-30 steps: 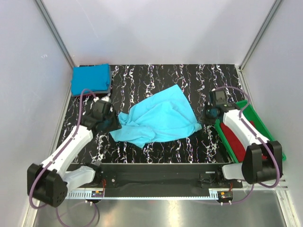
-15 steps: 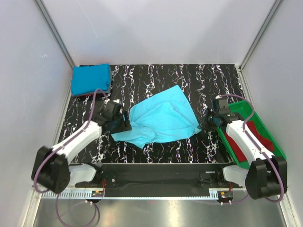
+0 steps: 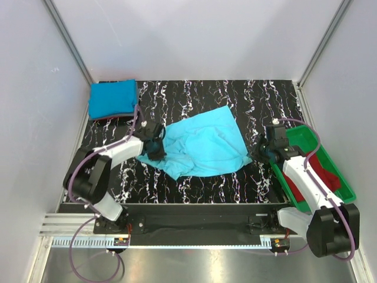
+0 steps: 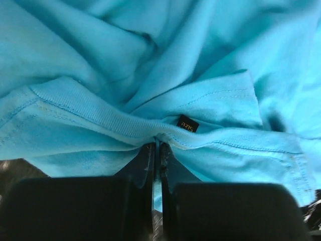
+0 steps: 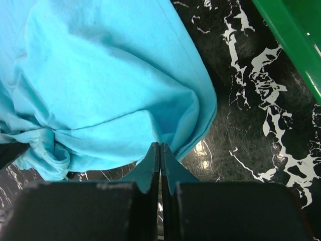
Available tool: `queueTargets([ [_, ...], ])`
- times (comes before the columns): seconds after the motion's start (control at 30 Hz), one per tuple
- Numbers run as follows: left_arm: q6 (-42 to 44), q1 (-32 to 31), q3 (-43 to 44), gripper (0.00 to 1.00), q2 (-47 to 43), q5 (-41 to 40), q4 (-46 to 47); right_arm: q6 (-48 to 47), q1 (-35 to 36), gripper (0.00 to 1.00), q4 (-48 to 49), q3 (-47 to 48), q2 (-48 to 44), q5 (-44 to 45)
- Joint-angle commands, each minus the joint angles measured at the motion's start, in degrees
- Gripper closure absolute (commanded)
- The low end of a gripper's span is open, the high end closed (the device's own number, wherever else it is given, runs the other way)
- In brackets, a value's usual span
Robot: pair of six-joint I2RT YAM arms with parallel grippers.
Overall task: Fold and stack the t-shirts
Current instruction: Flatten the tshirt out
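Observation:
A light turquoise t-shirt (image 3: 203, 147) lies crumpled and partly spread on the middle of the black marbled table (image 3: 235, 97). My left gripper (image 3: 158, 143) sits at its left edge. In the left wrist view the left gripper (image 4: 157, 146) is shut on the shirt's ribbed collar (image 4: 100, 113), just below a small black label (image 4: 188, 123). My right gripper (image 3: 259, 150) is at the shirt's right corner. The right wrist view shows the right gripper (image 5: 160, 146) shut, its tips pinching a fold of the turquoise t-shirt (image 5: 100, 85). A deeper blue t-shirt (image 3: 112, 98) lies folded at the back left.
A green tray (image 3: 341, 188) at the right edge holds dark red cloth (image 3: 321, 171); its rim (image 5: 296, 45) shows beside my right gripper. A dark red layer (image 3: 103, 118) peeks out under the blue folded shirt. White walls close in the table on three sides.
My left gripper moved right and back onto the shirt's left edge, opened wide, then shut on the collar. The right arm shifted slightly and stayed shut.

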Motion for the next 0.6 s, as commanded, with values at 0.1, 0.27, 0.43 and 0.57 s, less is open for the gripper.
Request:
queueTargets([
  [0.1,5.96,0.12,18.19,1.0,9.52,3.37,11.02,1.89,0.06,1.0,6.57,3.17,2.19,9.93],
  [0.27,7.04,2.66,34.58,0.99,11.15,9.35,4.51,-1.89,-0.11,1.0,2.28,12.13,7.66,11.19],
  [0.43,8.63,4.07,22.65,0.96,1.91,-4.92,-0.32,-2.85,-0.11,1.0,1.39,7.93,6.35,10.05],
  [0.57,6.17,8.11,8.77,0.67,-1.01,-6.12,-1.2,-3.56,-0.11,1.0,1.21,4.06,3.28,9.44],
])
